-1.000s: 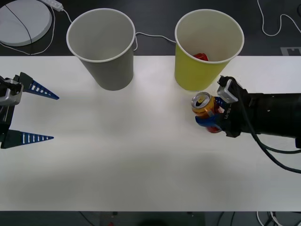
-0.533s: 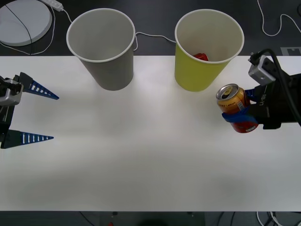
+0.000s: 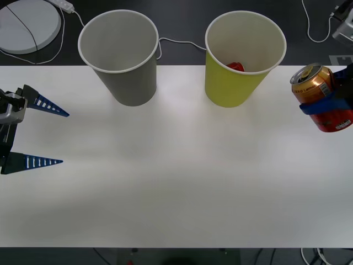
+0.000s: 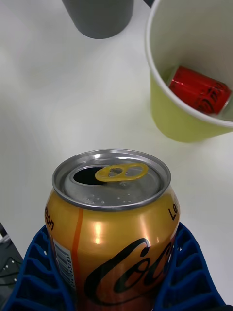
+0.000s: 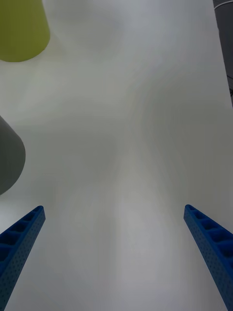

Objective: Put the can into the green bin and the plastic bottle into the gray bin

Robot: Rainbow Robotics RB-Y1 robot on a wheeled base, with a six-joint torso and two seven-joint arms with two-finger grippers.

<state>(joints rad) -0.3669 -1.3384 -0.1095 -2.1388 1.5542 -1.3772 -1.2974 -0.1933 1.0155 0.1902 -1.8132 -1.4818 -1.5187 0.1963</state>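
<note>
Blue ribbed fingers are clamped on both sides of the can [image 4: 112, 228], a gold-orange and red drink can with a silver top and a yellow pull tab, its mouth already open. That is the right gripper [image 3: 325, 106] with the can pinched between its jaws, held up at the far right edge of the front view, above the white table [image 3: 176, 182] and tilted a little. The can [image 3: 321, 97] sits just to the right of the green bin [image 3: 242, 61], a large yellow-green paper-cup-shaped bin with a white rim, and is not touching it. The right arm itself runs off the right edge, with only a dark piece of the wrist visible behind the can.

From the right wrist camera, the green bin [image 4: 194, 73] opens up beyond the can, and a second can, a red one [image 4: 200, 96], lies on its side at the bottom of it. Farther off stands the gray bin [image 4: 98, 17], a large gray paper cup of the same shape.

In the front view the gray bin [image 3: 120, 58] stands upright to the left of the green one, near the table's far edge, the two well apart.

Over on the left, the left gripper [image 3: 34, 132] hangs at the table's left edge, its blue fingers spread wide with nothing between them, well away from both bins.
</note>
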